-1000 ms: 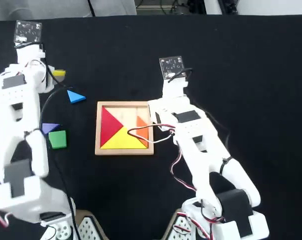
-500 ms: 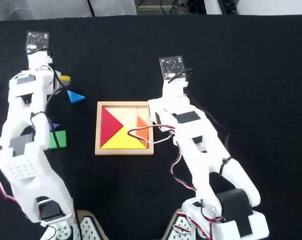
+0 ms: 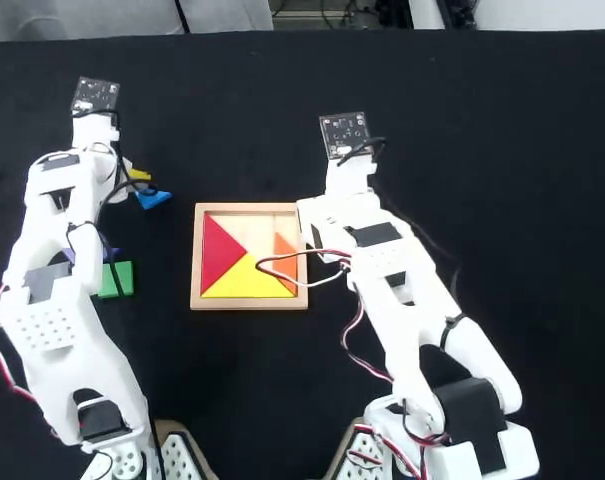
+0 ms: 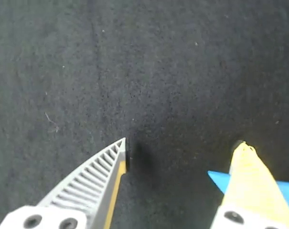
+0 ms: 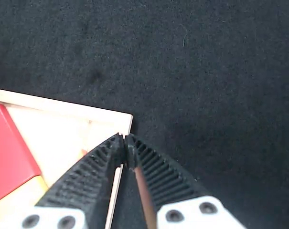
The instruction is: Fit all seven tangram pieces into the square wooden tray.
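The square wooden tray (image 3: 197, 256) holds a red triangle (image 3: 220, 255), a yellow triangle (image 3: 247, 281) and an orange piece (image 3: 284, 244). Left of the tray lie a blue triangle (image 3: 156, 198), a green square (image 3: 117, 279) and a purple piece (image 3: 68, 256) mostly hidden by the left arm. My left gripper (image 4: 182, 152) is open just above the cloth, its yellow finger (image 4: 247, 176) partly covering the blue triangle (image 4: 217, 180). My right gripper (image 5: 125, 140) is shut and empty over the tray's corner (image 5: 120, 117), beside the orange piece (image 5: 8, 152).
Black cloth covers the whole table. The right arm (image 3: 382, 260) lies along the tray's right edge with a red and white cable (image 3: 282, 265) looping over the tray. Both arm bases stand at the front edge.
The left arm has swung right and brought its gripper up to the blue triangle, now hiding most of the purple piece. The right arm has kept still.
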`<act>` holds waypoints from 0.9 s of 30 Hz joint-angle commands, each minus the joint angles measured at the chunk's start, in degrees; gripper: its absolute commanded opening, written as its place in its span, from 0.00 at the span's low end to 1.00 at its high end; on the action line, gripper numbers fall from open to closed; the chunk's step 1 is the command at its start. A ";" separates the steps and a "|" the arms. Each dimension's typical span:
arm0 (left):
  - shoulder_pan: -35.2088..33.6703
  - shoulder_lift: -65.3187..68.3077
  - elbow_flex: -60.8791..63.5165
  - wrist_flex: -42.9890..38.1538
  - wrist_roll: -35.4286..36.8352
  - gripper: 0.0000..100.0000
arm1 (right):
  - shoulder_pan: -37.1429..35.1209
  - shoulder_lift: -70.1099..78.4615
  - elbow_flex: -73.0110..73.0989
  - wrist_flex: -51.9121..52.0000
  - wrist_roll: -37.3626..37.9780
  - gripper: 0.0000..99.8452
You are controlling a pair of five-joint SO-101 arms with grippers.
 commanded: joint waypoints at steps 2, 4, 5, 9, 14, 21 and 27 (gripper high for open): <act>-4.00 -2.81 2.42 3.52 -6.33 0.34 | 0.88 -2.68 -0.48 -1.23 0.62 0.01; -4.44 -5.54 4.00 6.07 -9.05 0.34 | 0.79 -2.68 -0.48 -1.23 2.02 0.01; -4.44 -7.56 4.97 7.56 -9.93 0.34 | 0.70 -2.68 -0.48 -1.23 2.99 0.01; -4.44 -18.20 9.71 12.22 -13.63 0.34 | 0.62 -2.68 -0.40 -1.23 3.43 0.01; -3.65 -33.58 15.60 13.98 -15.38 0.34 | 0.62 -2.68 -0.40 -1.23 3.60 0.01; 8.22 -37.10 12.97 26.81 -3.78 0.34 | 0.62 -2.68 -0.31 -1.23 3.60 0.01; 6.29 -21.71 -0.66 29.80 4.40 0.34 | 0.62 -2.68 -0.22 -1.23 3.69 0.01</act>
